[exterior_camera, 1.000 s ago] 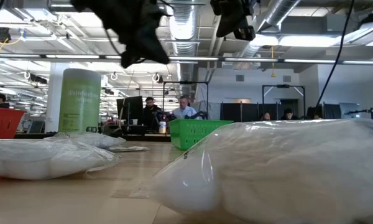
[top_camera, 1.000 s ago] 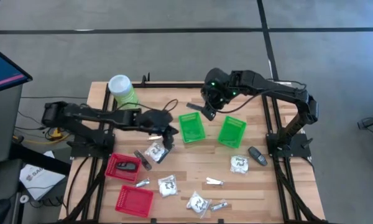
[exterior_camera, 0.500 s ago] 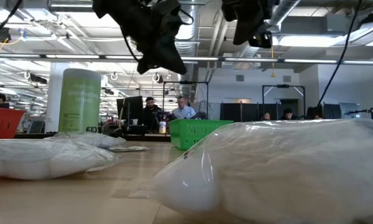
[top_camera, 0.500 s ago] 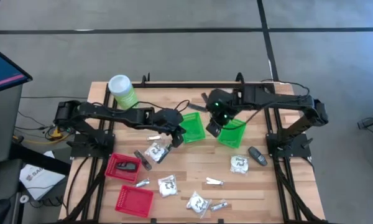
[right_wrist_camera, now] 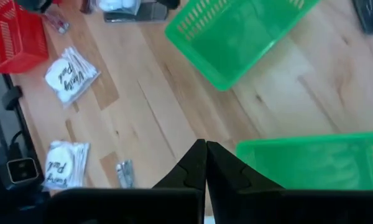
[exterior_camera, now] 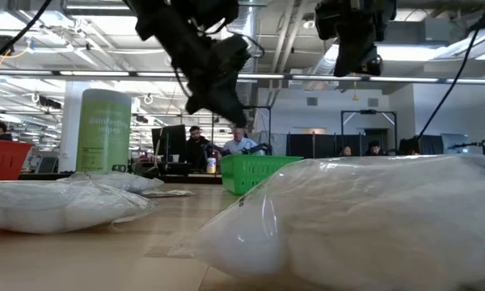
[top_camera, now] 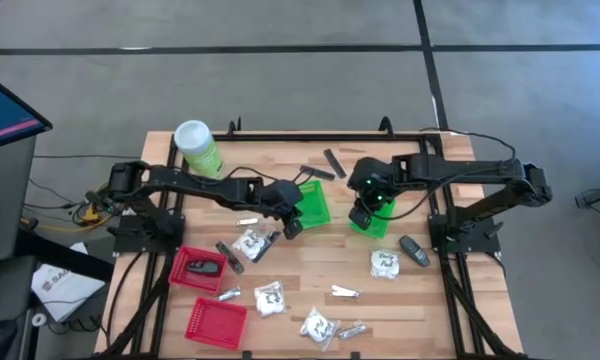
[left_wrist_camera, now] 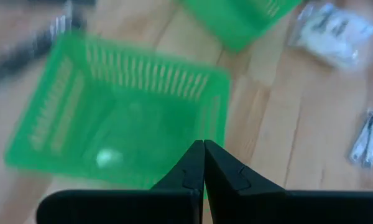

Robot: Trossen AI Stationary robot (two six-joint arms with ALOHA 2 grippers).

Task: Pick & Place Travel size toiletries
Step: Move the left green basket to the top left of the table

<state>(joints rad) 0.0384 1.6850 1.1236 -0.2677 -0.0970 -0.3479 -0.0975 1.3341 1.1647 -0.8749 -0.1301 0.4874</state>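
From above, the left hand hangs at one green basket, the right hand over the other green basket; toiletries lie scattered toward the tabletop's near edge. Each wrist view shows fingers pressed together, empty.

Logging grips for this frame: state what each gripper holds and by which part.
Nothing is held. The left gripper is shut and empty over a green basket; the right gripper is shut and empty above the other green basket.
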